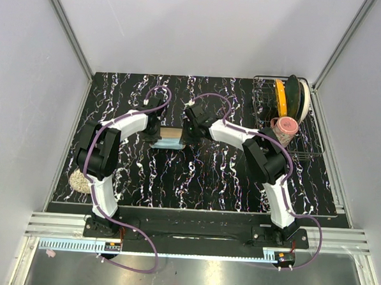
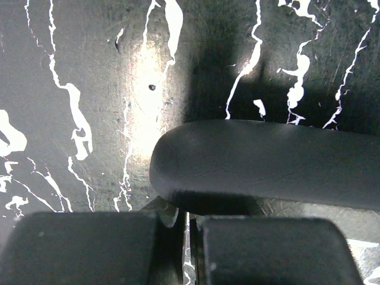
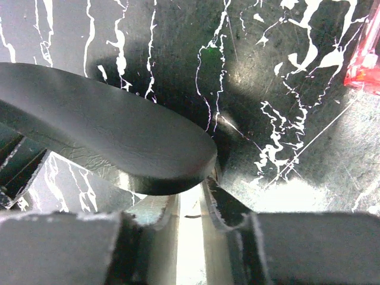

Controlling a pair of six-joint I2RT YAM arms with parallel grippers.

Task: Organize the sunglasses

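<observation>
The black oblong case point(image 1: 171, 134) lies open at the table's middle, with light blue inside it, with one gripper at each end. My left gripper point(image 1: 155, 133) is low at the case's left end. In its wrist view the case point(image 2: 267, 163) fills the right side, and the fingers point(image 2: 189, 237) show only a thin slit. My right gripper point(image 1: 190, 132) is at the right end. Its jaws point(image 3: 191, 237) stand a narrow gap apart under the case's rounded end point(image 3: 119, 136). A red-pink corner of the sunglasses point(image 3: 364, 64) shows at the far right; they are hidden in the top view.
A wire rack point(image 1: 306, 132) stands at the back right. It holds yellow and dark green discs point(image 1: 289, 96) and a pink jar point(image 1: 285, 126). A beige lump point(image 1: 80, 180) lies at the table's left edge. Grey walls enclose the table.
</observation>
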